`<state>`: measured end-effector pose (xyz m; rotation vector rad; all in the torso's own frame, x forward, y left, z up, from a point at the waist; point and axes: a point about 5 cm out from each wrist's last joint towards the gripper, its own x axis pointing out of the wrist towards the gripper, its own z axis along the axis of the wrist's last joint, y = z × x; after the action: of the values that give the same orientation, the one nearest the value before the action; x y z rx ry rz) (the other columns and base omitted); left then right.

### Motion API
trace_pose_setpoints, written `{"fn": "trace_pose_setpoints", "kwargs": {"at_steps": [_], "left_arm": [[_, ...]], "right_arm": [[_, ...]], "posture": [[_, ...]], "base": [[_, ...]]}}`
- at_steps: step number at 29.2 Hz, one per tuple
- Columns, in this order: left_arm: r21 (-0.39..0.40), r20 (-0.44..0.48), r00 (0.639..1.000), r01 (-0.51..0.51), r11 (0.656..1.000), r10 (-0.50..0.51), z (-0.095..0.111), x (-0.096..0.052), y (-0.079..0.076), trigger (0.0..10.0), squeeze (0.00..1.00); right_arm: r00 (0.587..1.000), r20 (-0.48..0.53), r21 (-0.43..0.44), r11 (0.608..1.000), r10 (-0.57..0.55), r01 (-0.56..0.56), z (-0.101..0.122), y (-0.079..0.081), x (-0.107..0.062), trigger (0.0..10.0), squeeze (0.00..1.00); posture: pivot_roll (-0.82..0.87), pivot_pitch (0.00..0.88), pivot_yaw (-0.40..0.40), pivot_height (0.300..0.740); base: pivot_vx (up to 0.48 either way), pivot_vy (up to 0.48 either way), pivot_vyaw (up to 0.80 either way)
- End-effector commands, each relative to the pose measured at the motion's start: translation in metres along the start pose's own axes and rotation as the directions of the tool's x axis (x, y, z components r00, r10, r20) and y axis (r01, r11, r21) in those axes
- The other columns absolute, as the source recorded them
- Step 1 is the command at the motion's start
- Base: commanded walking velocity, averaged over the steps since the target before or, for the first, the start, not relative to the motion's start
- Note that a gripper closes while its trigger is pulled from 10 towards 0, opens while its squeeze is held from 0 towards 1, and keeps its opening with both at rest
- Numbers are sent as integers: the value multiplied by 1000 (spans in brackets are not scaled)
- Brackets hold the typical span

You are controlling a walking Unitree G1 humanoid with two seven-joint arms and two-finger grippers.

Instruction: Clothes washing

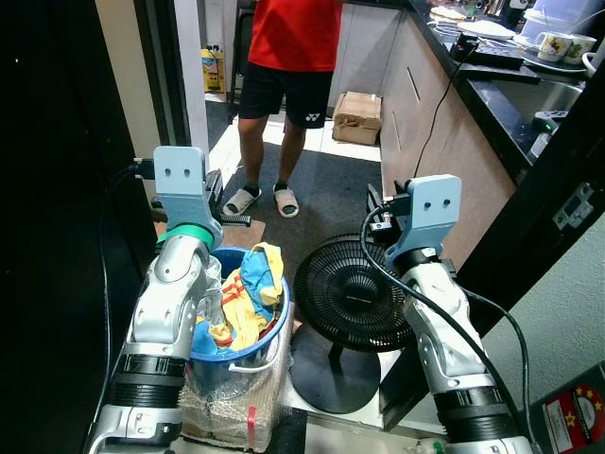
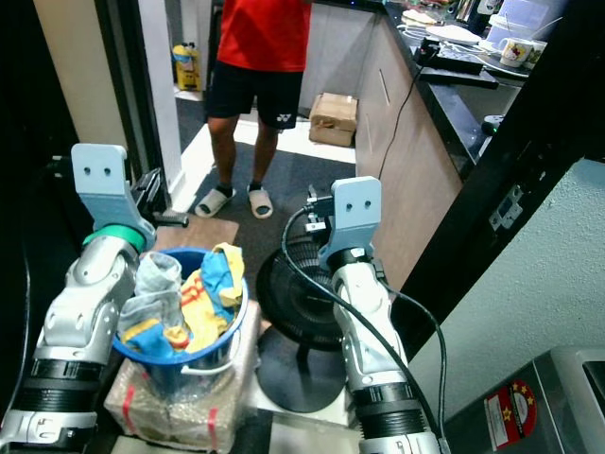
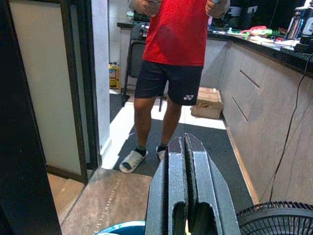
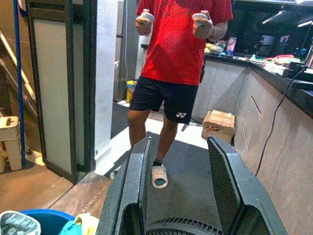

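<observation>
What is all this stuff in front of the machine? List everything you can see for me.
bucket: one, blue, on the wrapped bundle under the left arm
clothes: a heap, yellow, blue and grey, in the bucket
wrapped bundle: one, brownish, in clear plastic, under the bucket
fan: one, black, on the floor right of the bucket
cardboard box: one, brown, on the floor by the cabinets
yellow bottle: one, far back on the left
counter: one, black, on the right, with mugs and dishes
person: one, red shirt, black shorts, white sandals, standing ahead
left end effector: black fingers together, above the bucket
right end effector: black fingers apart, above the fan
</observation>
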<state>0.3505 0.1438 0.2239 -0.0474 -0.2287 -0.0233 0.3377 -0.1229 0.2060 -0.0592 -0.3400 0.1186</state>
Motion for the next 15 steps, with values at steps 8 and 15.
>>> {"fn": "trace_pose_setpoints", "kwargs": {"at_steps": [8,15], "left_arm": [[3,-10,1000,9,1000,-9,-4,0,-3,10000,0],[5,-12,1000,8,1000,-8,-4,0,-3,10000,0]], "right_arm": [[1000,-14,-4,1000,0,0,-4,0,-2,10000,0],[1000,-15,-5,1000,5,-5,-4,0,-2,10000,0]], "posture": [[83,0,-50,740],[83,0,-51,740]], "base": [[-205,0,0],[-304,0,0]]}}
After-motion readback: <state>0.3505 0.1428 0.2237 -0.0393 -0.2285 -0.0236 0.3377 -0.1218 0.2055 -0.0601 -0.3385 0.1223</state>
